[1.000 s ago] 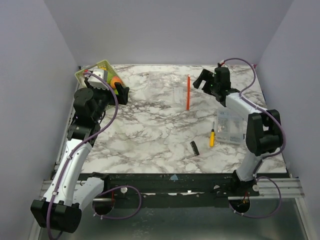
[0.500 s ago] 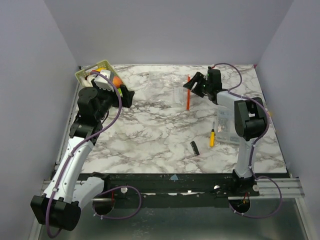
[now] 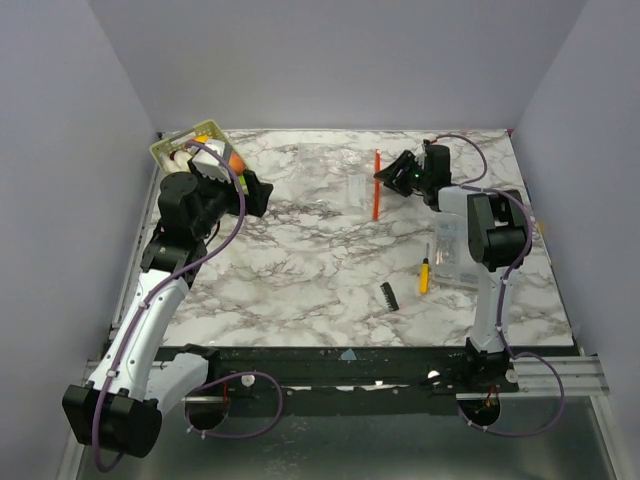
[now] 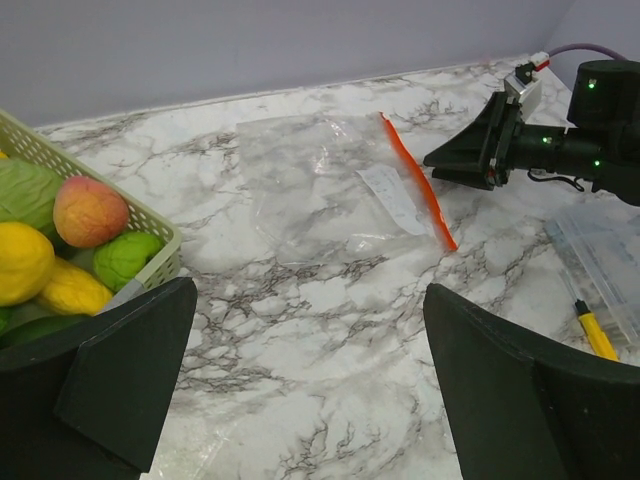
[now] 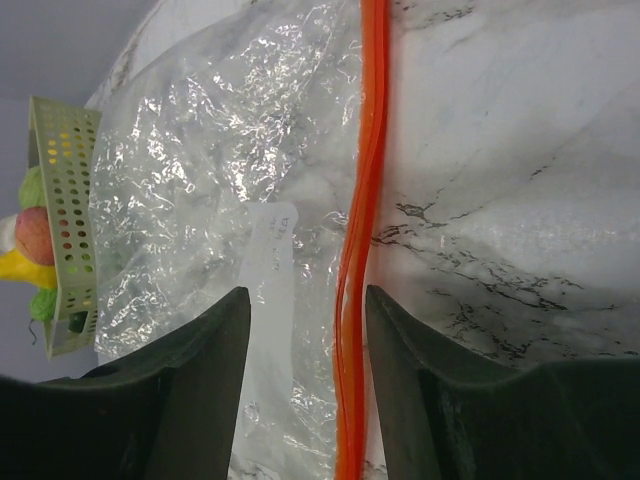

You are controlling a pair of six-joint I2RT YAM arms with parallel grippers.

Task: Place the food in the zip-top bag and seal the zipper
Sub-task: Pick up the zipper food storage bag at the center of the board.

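The clear zip-top bag (image 3: 335, 180) lies flat at the table's back middle, its red-orange zipper (image 3: 377, 188) along its right edge. My right gripper (image 3: 392, 177) is open and low over the bag, its jaws either side of the zipper (image 5: 360, 230) in the right wrist view (image 5: 307, 300). The food (image 3: 232, 162) sits in the green basket (image 3: 172, 148) at the back left: a peach (image 4: 88, 210), yellow pieces (image 4: 22, 260) and a green one (image 4: 125, 258). My left gripper (image 3: 255, 192) is open and empty beside the basket, above bare table (image 4: 308, 295).
A yellow-handled screwdriver (image 3: 424, 275), a clear rigid box (image 3: 460, 250) and a small black object (image 3: 389, 295) lie at the right front. The basket's slotted wall (image 5: 60, 220) shows beyond the bag (image 5: 200, 170). Walls enclose the table at the back and sides.
My right gripper has moved left and down from the back right until its jaws are either side of the zipper. My left gripper has shifted slightly right, away from the basket.
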